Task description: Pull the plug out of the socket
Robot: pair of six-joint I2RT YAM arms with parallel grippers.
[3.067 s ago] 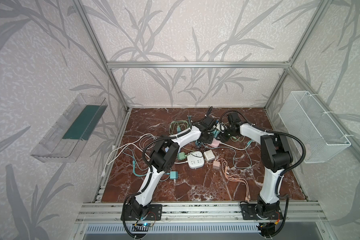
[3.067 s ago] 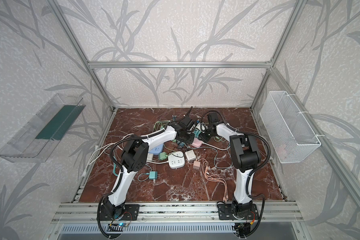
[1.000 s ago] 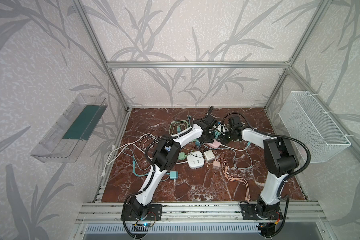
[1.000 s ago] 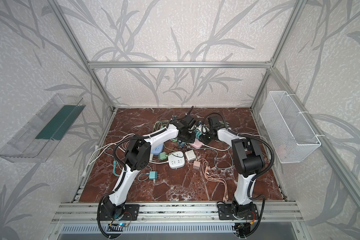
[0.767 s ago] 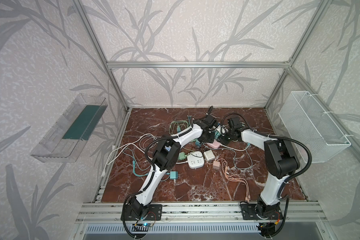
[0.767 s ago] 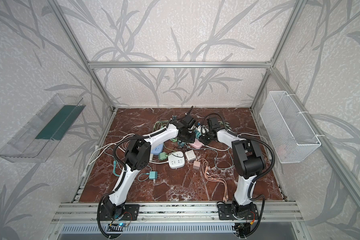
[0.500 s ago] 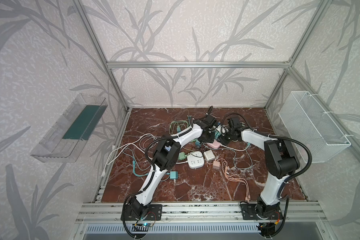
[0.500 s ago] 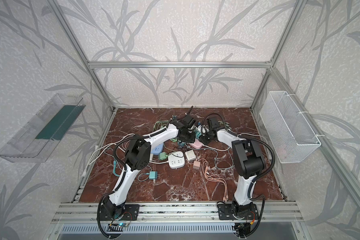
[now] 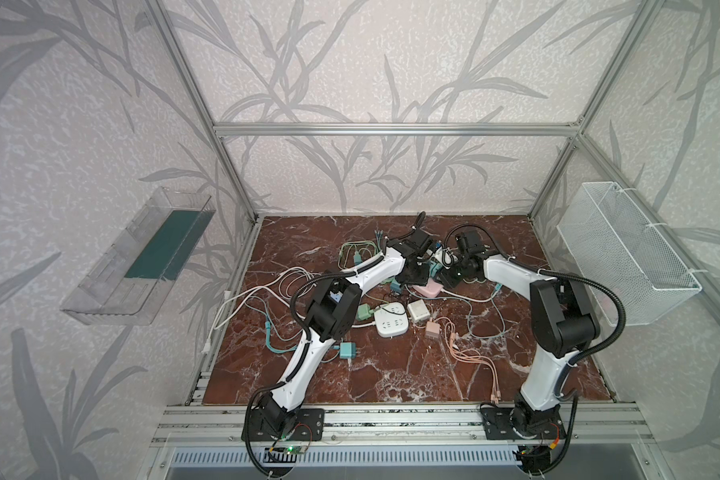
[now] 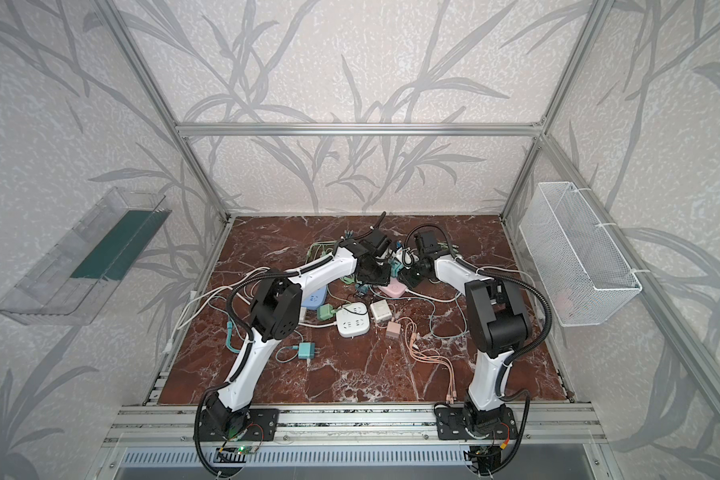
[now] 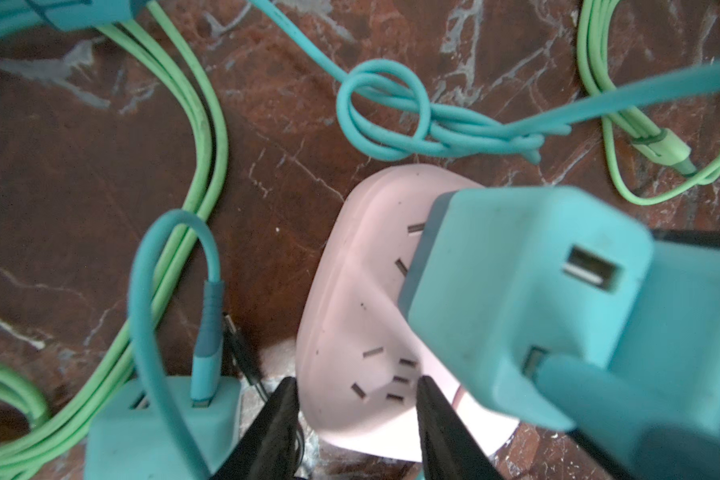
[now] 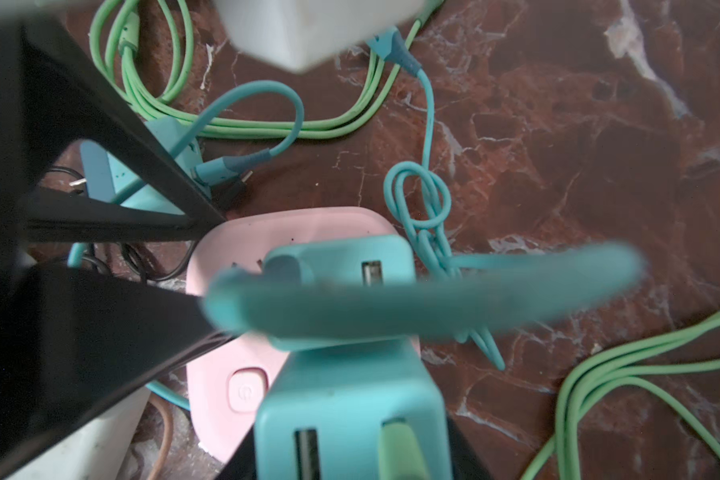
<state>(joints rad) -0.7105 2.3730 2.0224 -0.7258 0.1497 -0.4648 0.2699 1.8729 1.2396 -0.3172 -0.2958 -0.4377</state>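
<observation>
The left gripper (image 11: 356, 388) pinches one end of the rounded pink socket (image 11: 350, 291); the right gripper (image 12: 350, 461) clamps a boxy teal plug (image 12: 346, 399) over it. The left arm (image 9: 375, 272) and right arm (image 9: 512, 276) converge, wrists bent down, at upper centre in both top views.

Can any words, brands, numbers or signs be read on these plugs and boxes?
Power symbol, no letters: on the button of the pink socket block.
No words, brands or numbers can be read elsewhere; the white socket block is too small to tell.
</observation>
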